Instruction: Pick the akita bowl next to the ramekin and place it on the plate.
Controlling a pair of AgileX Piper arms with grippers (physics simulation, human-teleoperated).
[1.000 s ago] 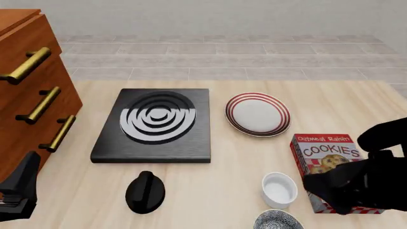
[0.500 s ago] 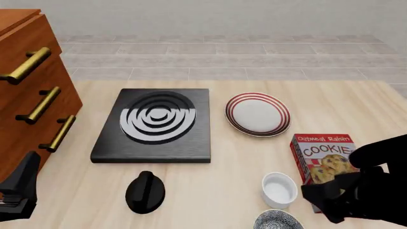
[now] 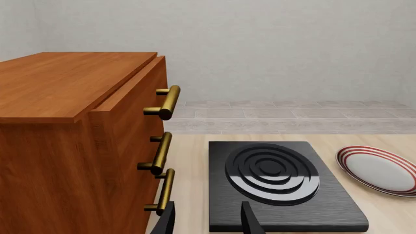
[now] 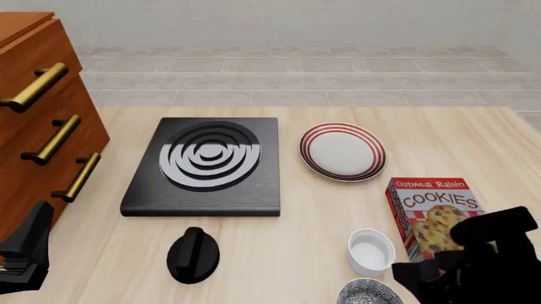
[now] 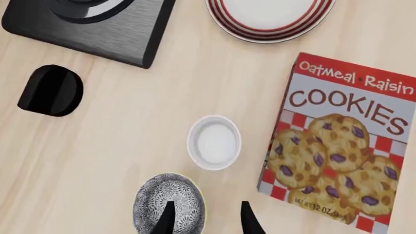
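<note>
At the near edge of the table [image 4: 473, 136] I see the akita bowl [image 5: 169, 203] sitting upright, mouth up and round with no long axis, and my right gripper [image 5: 203, 219] hangs well above it with its fingers parted and nothing between them, one tip over the bowl's rim, the other just beside it. The ramekin [image 5: 214, 142] stands just beyond the bowl, the cookie box [image 5: 342, 141] lies flat to its right, and the plate [image 4: 343, 151] sits farther back beside the black slab [image 4: 205, 166]. Neither the right wrist view nor the front view shows the whole bowl, while the left wrist view shows my left gripper [image 3: 206, 220] open and empty by the wooden drawers [image 3: 78, 141].
</note>
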